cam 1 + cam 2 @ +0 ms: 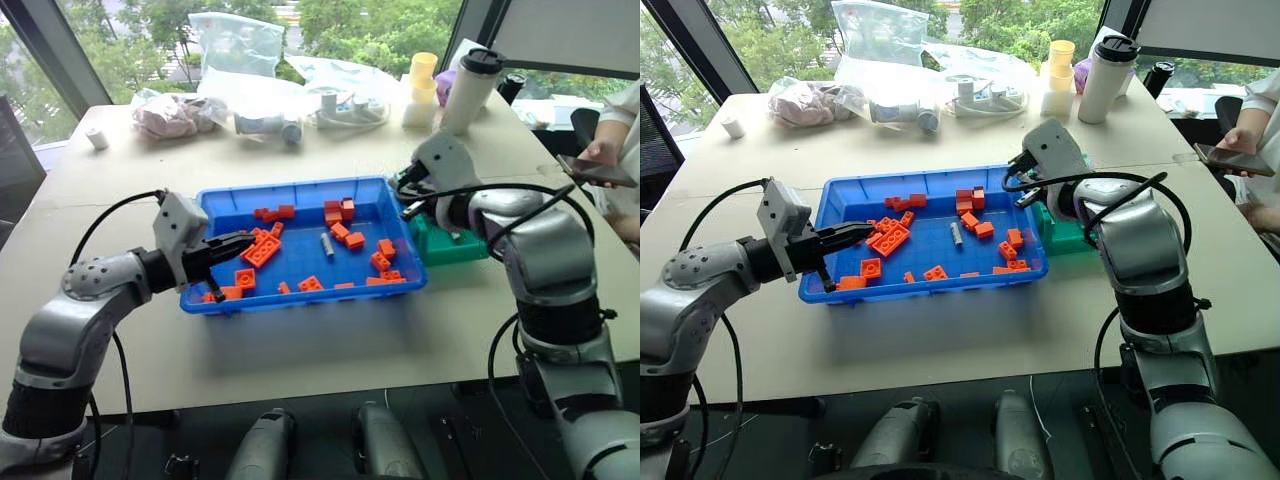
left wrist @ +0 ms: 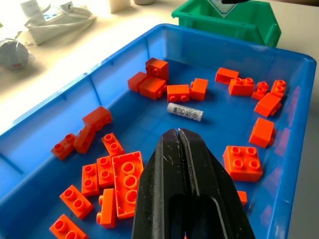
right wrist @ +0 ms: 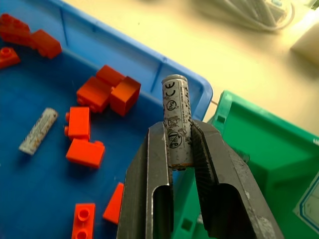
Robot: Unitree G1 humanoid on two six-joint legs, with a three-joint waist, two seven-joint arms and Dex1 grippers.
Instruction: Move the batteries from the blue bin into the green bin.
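Left gripper (image 2: 178,132): fingers pressed together, empty; one battery (image 2: 185,112) lies just beyond their tips in the blue bin (image 1: 300,296). Right gripper (image 3: 180,130): fingers clamped on a second battery (image 3: 177,114) beside the green bin (image 3: 259,149); drop judged pending.

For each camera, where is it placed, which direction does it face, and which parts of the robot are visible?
Head views: from the head, forward and down at the table; both arms show, and the blue bin.
Left wrist view: along the shut left tool into the blue bin, at a battery.
Right wrist view: along the right tool, shut on a second battery, at the green bin.
Both wrist views share the lying battery.
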